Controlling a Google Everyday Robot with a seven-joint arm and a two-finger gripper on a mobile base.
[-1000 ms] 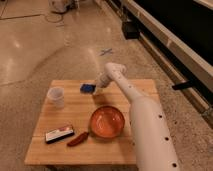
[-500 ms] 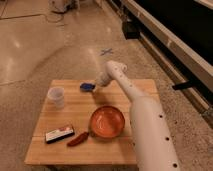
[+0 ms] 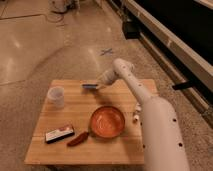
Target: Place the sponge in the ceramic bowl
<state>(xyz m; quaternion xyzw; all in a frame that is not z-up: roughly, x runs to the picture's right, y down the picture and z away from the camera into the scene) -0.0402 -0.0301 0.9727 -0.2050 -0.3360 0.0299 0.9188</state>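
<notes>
Now | gripper [image 3: 100, 83] at one sponge [image 3: 90, 86]; hold: cannot tell | one ceramic bowl [image 3: 107, 122]; one cup [image 3: 56, 96]; one box [image 3: 60, 134]

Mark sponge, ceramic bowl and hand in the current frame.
sponge [image 3: 90, 86]: camera view, middle of its dark-blue top.
ceramic bowl [image 3: 107, 122]: camera view, bare inner floor.
hand [image 3: 100, 84]: camera view, its tip, right next to the sponge.

Glossy bowl [image 3: 107, 121], wooden table [image 3: 117, 152], hand [image 3: 101, 83] at sponge [image 3: 89, 86]
</notes>
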